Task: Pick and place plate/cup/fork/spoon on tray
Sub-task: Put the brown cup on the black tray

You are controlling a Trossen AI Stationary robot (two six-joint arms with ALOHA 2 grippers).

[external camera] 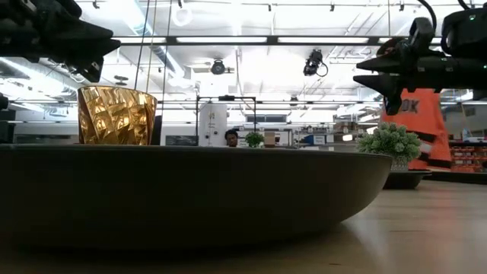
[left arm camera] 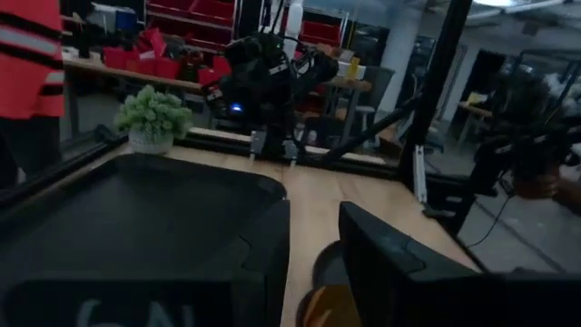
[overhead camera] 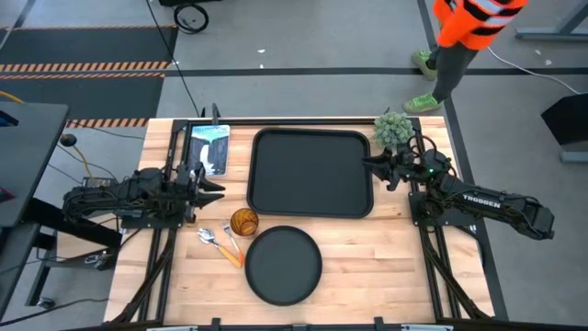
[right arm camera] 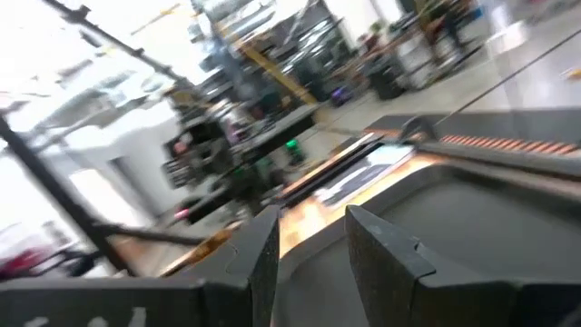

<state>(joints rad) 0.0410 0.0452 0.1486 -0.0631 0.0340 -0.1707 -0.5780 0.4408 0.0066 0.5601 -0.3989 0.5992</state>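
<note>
left gripper [overhead camera: 217,187]: jaws parted, nothing held, hung just left of the tray [overhead camera: 266,198]. right gripper [overhead camera: 378,168]: parted, empty, at the tray's right edge. the tray is bare; no item is yet placed. below it lie the cup [overhead camera: 243,222], fork [overhead camera: 230,245], spoon [overhead camera: 214,240] and plate [overhead camera: 282,265]. a first pick is judged next, needing a descent onto one item. fork and spoon are easy to tell apart.

The plate [external camera: 190,194] fills the near foreground on the desk [external camera: 426,236]; the cup [external camera: 116,116] rises behind its left rim.
</note>
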